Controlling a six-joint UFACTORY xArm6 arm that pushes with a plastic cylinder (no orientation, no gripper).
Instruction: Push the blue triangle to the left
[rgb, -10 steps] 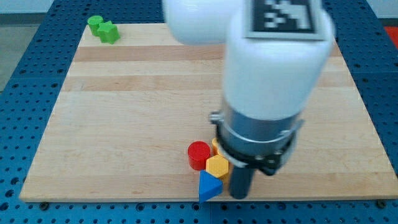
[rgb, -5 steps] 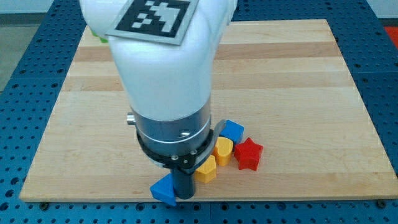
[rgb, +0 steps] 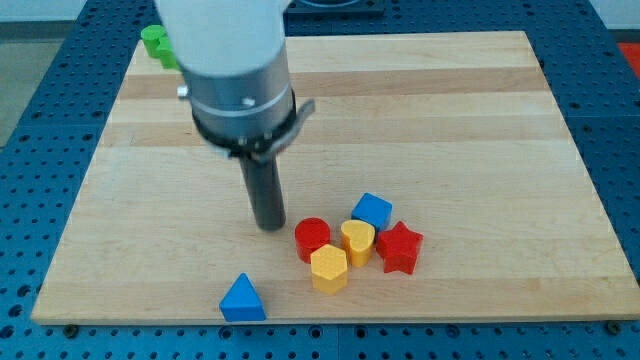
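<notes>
The blue triangle (rgb: 243, 299) lies near the bottom edge of the wooden board (rgb: 460, 120), left of centre. My tip (rgb: 268, 226) is above and slightly right of it, apart from it, and just left of the red cylinder (rgb: 312, 238). The arm's white and grey body hangs over the upper left of the board.
A cluster sits right of my tip: the red cylinder, a yellow hexagon (rgb: 329, 268), a yellow block (rgb: 357, 240), a blue block (rgb: 372, 211) and a red star (rgb: 400, 248). A green block (rgb: 156, 44) shows at the board's top left corner, partly hidden by the arm.
The blue triangle has slid left along the bottom edge, away from the cluster. My tip has since left it and moved up the board, to beside the red cylinder.
</notes>
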